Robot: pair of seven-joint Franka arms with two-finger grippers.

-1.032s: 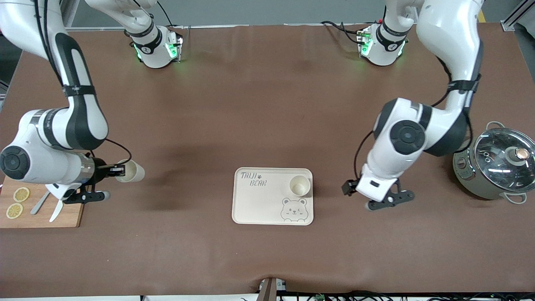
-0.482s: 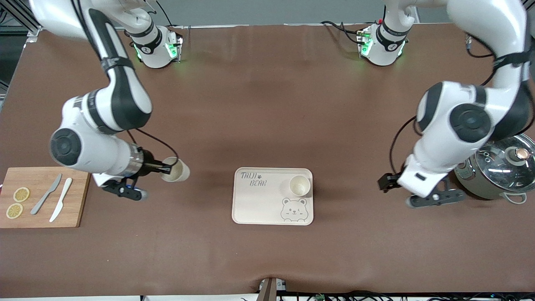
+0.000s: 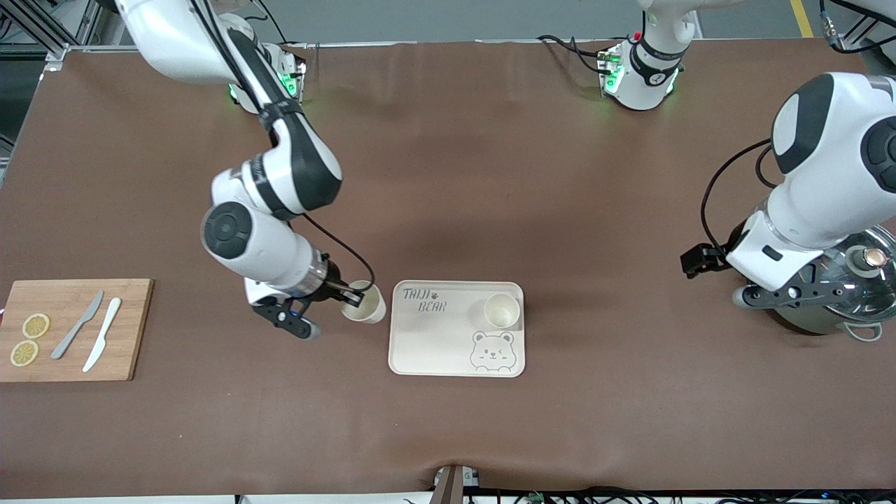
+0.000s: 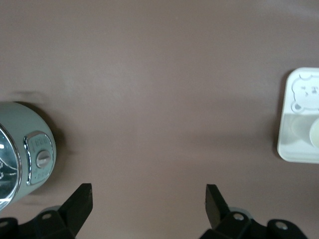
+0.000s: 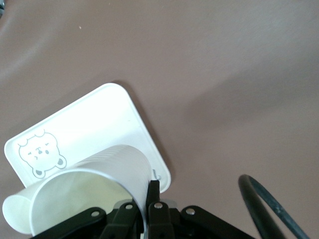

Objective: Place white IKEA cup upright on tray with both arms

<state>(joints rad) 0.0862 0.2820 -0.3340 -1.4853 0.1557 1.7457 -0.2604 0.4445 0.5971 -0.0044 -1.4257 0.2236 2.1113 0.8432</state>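
My right gripper (image 3: pixel 352 298) is shut on the rim wall of a white cup (image 3: pixel 365 305), one finger inside and one outside. The cup (image 5: pixel 94 181) hangs tilted on its side, well above the table at the tray's edge toward the right arm's end. The cream tray (image 3: pixel 434 339) carries grey lettering and a bear drawing. In the right wrist view the tray (image 5: pixel 94 127) lies under the cup and the right gripper (image 5: pixel 148 188). A second white cup (image 3: pixel 502 311) stands upright on the tray. My left gripper (image 3: pixel 697 260) is open and empty, up beside the pot, its jaws wide in the left wrist view (image 4: pixel 148 193).
A steel pot with a glass lid (image 3: pixel 840 280) stands at the left arm's end of the table, also seen as the pot (image 4: pixel 22 149) in the left wrist view. A wooden cutting board (image 3: pixel 70 350) with two knives and lemon slices lies at the right arm's end.
The right arm has swept from above the cutting board to the tray's edge, carrying the cup. The left arm has drawn away from the tray toward the pot, still open.
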